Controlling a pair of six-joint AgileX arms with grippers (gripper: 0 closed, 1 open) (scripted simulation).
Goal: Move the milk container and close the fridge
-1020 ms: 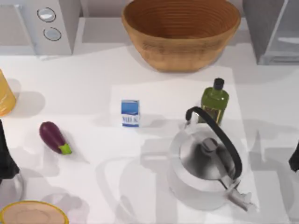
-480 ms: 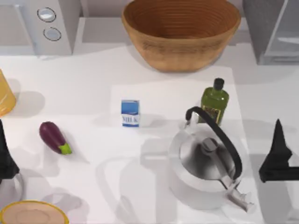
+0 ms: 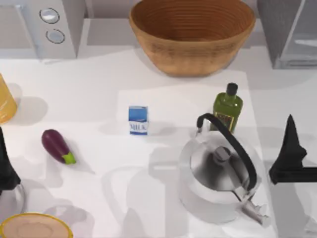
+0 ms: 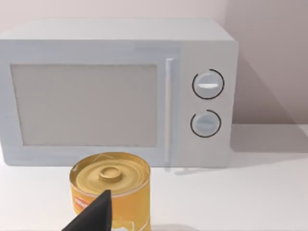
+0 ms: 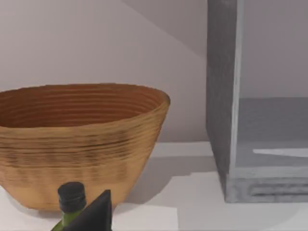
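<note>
Our right gripper [image 3: 291, 130] is creeping left toward the kettle [image 3: 220, 173]; jaws' state we cannot tell. Milk container [image 3: 138, 120] is standing untouched mid-worktop [image 3: 99, 74], fridge [image 3: 290, 32] back right.

White table [image 3: 99, 84], plain pale wall [image 5: 96, 43] behind, soft shadows
</note>
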